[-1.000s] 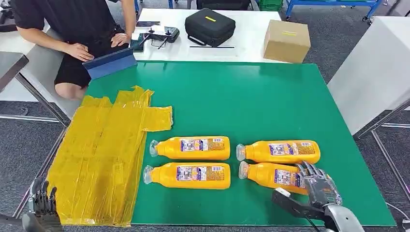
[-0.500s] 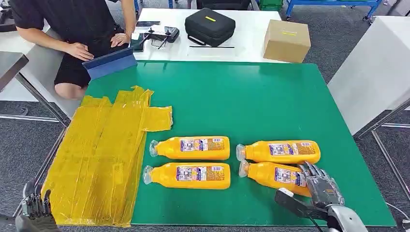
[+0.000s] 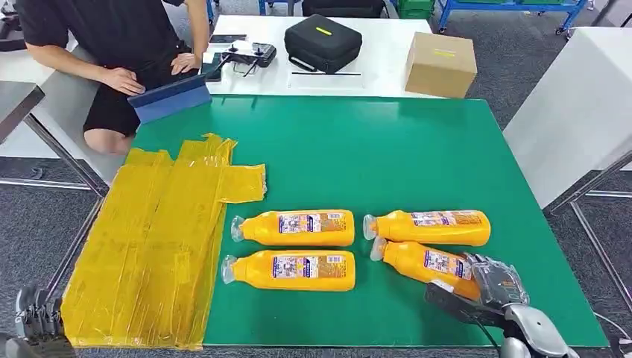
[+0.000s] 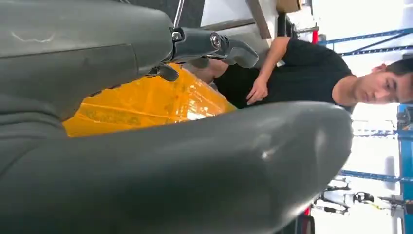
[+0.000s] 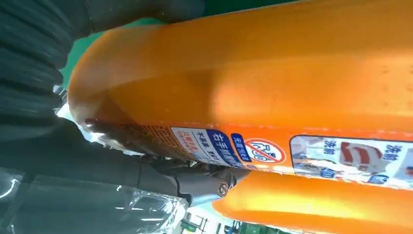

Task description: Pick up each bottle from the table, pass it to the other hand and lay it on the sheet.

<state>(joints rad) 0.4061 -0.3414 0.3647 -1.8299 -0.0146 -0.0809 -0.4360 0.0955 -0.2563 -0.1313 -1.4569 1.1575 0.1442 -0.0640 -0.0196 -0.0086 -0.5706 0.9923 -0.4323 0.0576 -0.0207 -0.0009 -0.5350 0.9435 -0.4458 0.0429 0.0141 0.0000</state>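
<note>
The right hand (image 3: 488, 287) wraps the base of the near-right bottle (image 3: 425, 262), tilted on the green tabletop (image 3: 387, 156); the right wrist view shows fingers (image 5: 195, 183) apparently underneath. The left hand (image 3: 33, 321) hangs beside the yellow sheet (image 3: 149, 246), fingers apart.

White-on-blue Chinese print, mostly illegible, on held bottle (image 5: 253, 83) label.

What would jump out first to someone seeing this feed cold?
Four orange bottles lie on their sides in two pairs on the green table, and the right hand grips the base of the near-right bottle, which sits skewed against its neighbour. To the left, a crinkled yellow sheet drapes over the table's edge, with no bottle on it. The left hand hangs low beside that sheet, holding nothing.
</note>
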